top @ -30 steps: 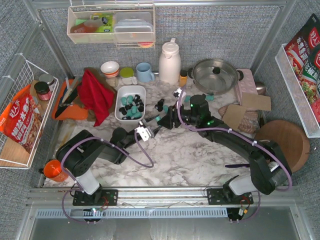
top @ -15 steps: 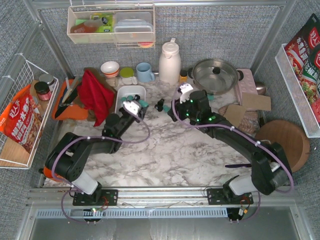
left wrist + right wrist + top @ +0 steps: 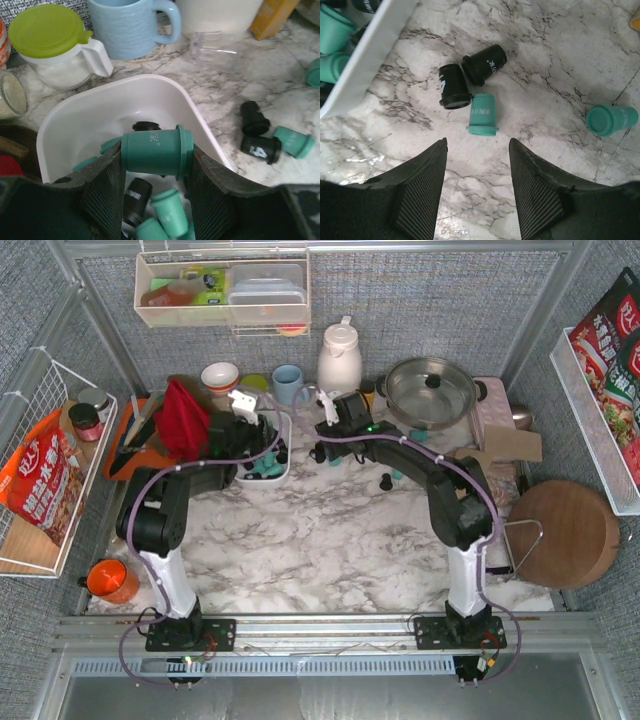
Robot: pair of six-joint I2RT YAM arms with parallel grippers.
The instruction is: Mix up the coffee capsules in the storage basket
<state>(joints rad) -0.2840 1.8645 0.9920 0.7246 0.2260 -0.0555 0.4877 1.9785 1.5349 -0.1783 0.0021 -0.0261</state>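
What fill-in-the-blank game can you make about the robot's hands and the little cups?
The capsule held in the left gripper is coloured ____. The right gripper has jaws that are ____, with nothing between them. On the table, beside the teal capsule nearest the right gripper, lie ____ black capsules. The mug behind the storage basket is light ____.
Missing words: teal; open; two; blue.

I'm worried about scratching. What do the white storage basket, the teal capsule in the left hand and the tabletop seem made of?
The storage basket: probably glossy plastic, smooth white walls with soft highlights. The held teal capsule: matte moulded plastic, judging by its flanged rim and small mark. The tabletop: grey-veined white, marble or a printed laminate; cannot tell.
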